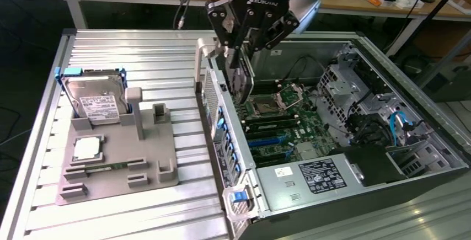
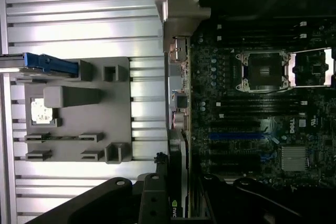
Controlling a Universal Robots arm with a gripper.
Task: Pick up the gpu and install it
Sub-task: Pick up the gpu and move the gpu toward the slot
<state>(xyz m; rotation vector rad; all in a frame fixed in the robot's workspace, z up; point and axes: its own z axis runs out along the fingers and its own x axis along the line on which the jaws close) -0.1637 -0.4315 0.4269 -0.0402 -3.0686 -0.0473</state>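
The gripper (image 1: pixel 241 46) was pinched on the upper edge of the gpu (image 1: pixel 243 83), with one jaw pressed against each face of the card. The gpu hung upright directly beneath the gripper and was seen edge-on in the wrist view. The card hung above the open computer case (image 1: pixel 412 140), close to the top of the rear wall, over the motherboard (image 1: pixel 283 124). Its lower edge had not yet met a slot. The step in hand appeared to be carrying the card over the case, before lowering it to a slot. Seating it well would call for holding the card vertical, keeping its contact edge parallel to the blue expansion slot (image 2: pixel 241 136), keeping its metal bracket against the rear wall, and pressing straight down without twist. Farther off, outside the case, the grey fixture (image 1: pixel 118 168) lay on the slatted table (image 1: pixel 147 47), and the hard drive (image 1: pixel 96 99) stood in the fixture.
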